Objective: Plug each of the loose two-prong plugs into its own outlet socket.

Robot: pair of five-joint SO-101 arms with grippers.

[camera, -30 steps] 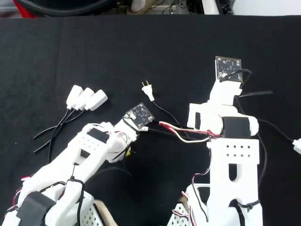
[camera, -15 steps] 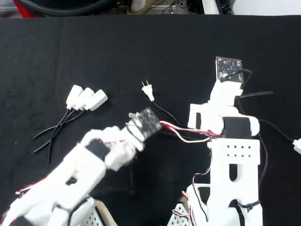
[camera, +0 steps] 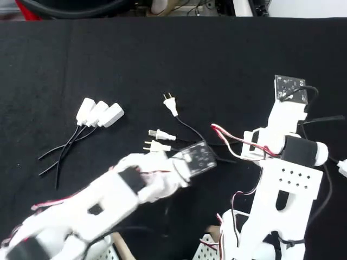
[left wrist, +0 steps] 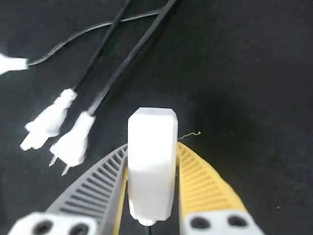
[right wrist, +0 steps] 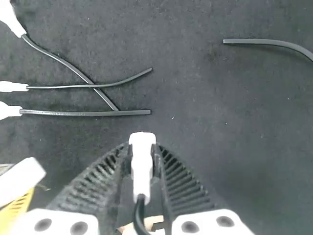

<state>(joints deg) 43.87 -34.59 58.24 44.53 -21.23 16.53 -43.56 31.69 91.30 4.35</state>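
Note:
My left gripper (left wrist: 151, 147) is shut on a white outlet socket (left wrist: 150, 171), its blunt end pointing away from the wrist. Just beyond it lie two loose white two-prong plugs (left wrist: 73, 143) (left wrist: 48, 120) on black cords. In the high view these plugs (camera: 161, 134) (camera: 154, 145) lie beside the left arm (camera: 130, 184), and a third plug (camera: 171, 104) sits farther back. My right gripper (right wrist: 143, 147) is shut on a narrow white connector (right wrist: 142, 166) with a black cord; plug or socket I cannot tell. The right arm (camera: 282, 179) stands at the table's right.
Three white outlet sockets (camera: 100, 114) with black cords lie side by side at the left. Loose black cords (right wrist: 85, 113) cross the black cloth ahead of the right gripper, another cord (right wrist: 269, 44) lies farther off. A small white piece (camera: 342, 168) sits at the right edge.
The left arm has swung right and nearer, uncovering two plugs that it hid before. The right arm has shifted to the right and leans that way.

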